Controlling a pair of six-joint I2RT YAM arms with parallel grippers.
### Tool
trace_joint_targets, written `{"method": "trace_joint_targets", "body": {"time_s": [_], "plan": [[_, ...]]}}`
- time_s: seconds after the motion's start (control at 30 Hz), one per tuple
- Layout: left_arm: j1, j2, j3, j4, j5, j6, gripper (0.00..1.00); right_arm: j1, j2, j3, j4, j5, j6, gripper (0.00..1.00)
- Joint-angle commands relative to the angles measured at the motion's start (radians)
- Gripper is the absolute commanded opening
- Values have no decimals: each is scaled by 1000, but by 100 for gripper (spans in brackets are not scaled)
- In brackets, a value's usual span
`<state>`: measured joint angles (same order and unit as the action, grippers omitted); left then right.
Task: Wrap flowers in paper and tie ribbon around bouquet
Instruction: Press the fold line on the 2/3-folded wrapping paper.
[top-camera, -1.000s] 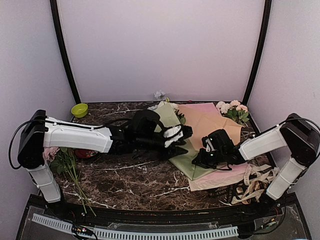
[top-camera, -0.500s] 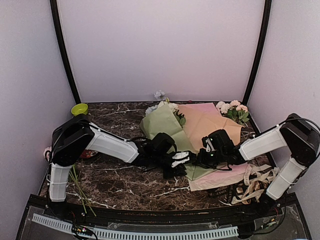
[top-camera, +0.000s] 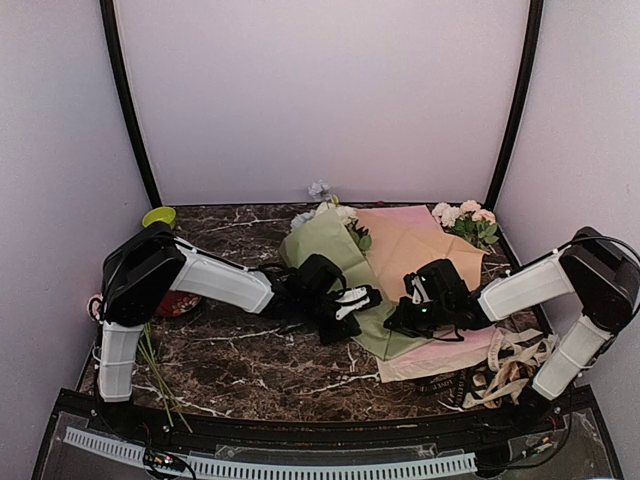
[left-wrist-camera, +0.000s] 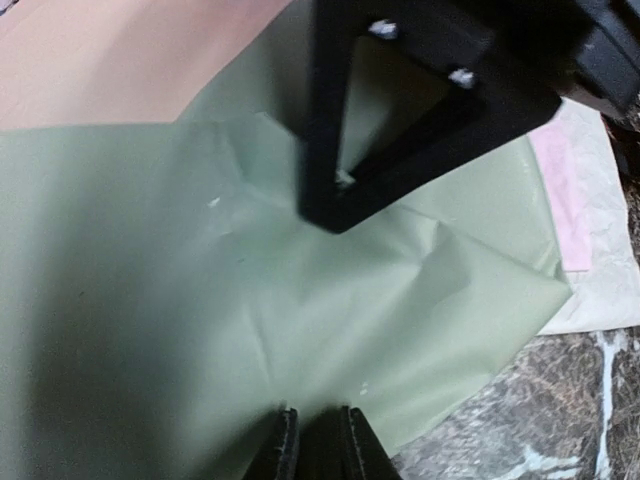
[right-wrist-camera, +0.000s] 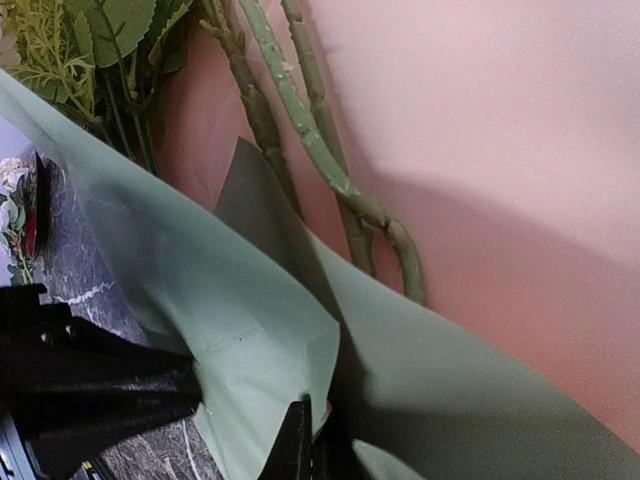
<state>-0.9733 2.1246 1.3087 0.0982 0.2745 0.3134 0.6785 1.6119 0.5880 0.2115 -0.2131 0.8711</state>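
1. The paper (top-camera: 340, 250) lay at the centre of the overhead view. It ran from the blossoms at upper centre down to a corner at lower centre-right, and was folded over the flowers (top-camera: 322, 213).
2. It looked thin, light and matte and already held creases. It would probably spring open if let go and tear if tugged, so a flat pinch at an edge or corner seemed the safest hold.
3. In the right wrist view the stems (right-wrist-camera: 345, 190) showed at upper centre, long, green and knobbly, slipping under the green fold. They seemed firm but easy to snap, so they would be best gathered through the paper at the narrow waist.
4. The right gripper (left-wrist-camera: 340, 190), at the top of the left wrist view, was clenched. Its tips met on a fold of the paper, and creases radiated from that spot.
5. The left gripper (left-wrist-camera: 316, 450), at the bottom edge of that view, had its fingers nearly together at the sheet's near border. Whether paper was caught between them could not be told.
6. Beneath lay a smooth tan kraft sheet (left-wrist-camera: 110, 60) at upper left and a pale pink sheet (left-wrist-camera: 557, 195) at right. Both rested on the dark, white-veined marble table (left-wrist-camera: 560, 420).
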Motion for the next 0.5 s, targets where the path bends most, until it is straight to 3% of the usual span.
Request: {"method": "trace_joint_targets", "body": {"time_s": [0.0, 0.47], "plan": [[38, -13, 16, -94, -26, -70, 15, -5, 2, -22, -46, 0, -13, 0], [190, -51, -46, -110, -112, -115, 16, -5, 3, -20, -60, 1, -18, 0]]}}
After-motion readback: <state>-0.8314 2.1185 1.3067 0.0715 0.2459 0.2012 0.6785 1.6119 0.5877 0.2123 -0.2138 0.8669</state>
